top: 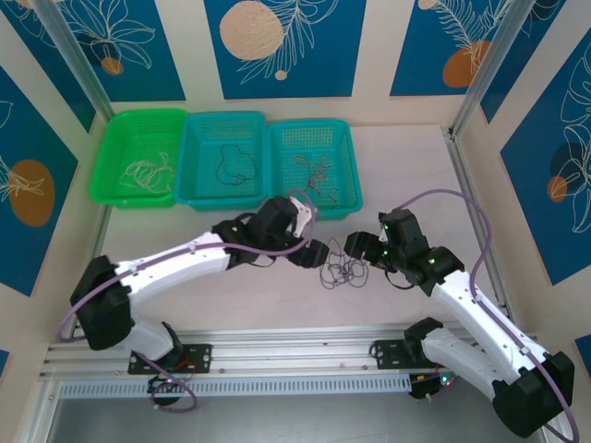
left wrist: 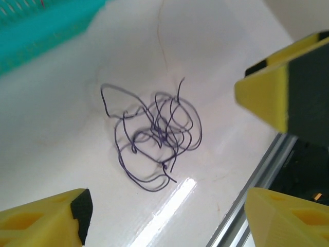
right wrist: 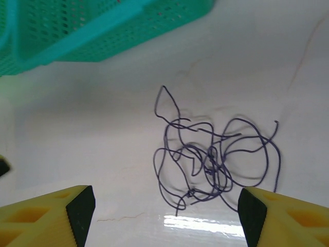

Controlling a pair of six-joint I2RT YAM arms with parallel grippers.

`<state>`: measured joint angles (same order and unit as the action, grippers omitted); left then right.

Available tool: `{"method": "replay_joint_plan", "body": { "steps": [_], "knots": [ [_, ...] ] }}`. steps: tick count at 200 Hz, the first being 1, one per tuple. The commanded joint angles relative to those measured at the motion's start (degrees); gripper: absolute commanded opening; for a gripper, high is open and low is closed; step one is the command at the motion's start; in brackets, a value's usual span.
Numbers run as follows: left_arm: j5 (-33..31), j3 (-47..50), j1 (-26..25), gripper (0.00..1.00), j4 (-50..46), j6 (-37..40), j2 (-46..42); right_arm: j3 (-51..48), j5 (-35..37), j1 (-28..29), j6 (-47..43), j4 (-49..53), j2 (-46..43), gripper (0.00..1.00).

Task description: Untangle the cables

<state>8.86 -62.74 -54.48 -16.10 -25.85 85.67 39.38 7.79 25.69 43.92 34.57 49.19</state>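
White table, smooth and glossy, catching a bright streak of reflected light, with a few hairline marks. On it lie thread-thin dark cables with a smooth, faintly shiny coating. Three baskets of moulded plastic pierced with rows of small holes: a green basket, a teal basket in the middle and a teal basket on the right. The left gripper and right gripper have fingers of matt yellow plastic with faint layered ridges, tipped with matt black pads. The left arm and right arm wear smooth, slightly shiny white plastic shells with black joints. Along the near edge runs a ribbed rail of dull silver metal. The walls are flat, matt printed panels
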Motion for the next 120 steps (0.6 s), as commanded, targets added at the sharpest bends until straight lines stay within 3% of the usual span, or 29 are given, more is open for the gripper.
{"method": "replay_joint_plan", "body": {
  "steps": [1, 80, 120],
  "knots": [
    [-1.31, 2.10, -1.02, 0.69, 8.62, -2.25, 3.25, -1.96, -2.57, -1.12, 1.80, -0.34, -0.56, 0.76],
    [-7.31, 2.91, -2.34, 0.45, 13.29, -3.88, 17.13, -3.75, -4.97, -2.05, 2.26, -2.66, 2.30, 0.75],
    [-6.75, 1.16, -2.32, 0.39, 13.02, -4.39, 22.04, -3.47, -5.42, -2.14, 2.04, -2.88, 3.57, 0.75]
  ]
}}
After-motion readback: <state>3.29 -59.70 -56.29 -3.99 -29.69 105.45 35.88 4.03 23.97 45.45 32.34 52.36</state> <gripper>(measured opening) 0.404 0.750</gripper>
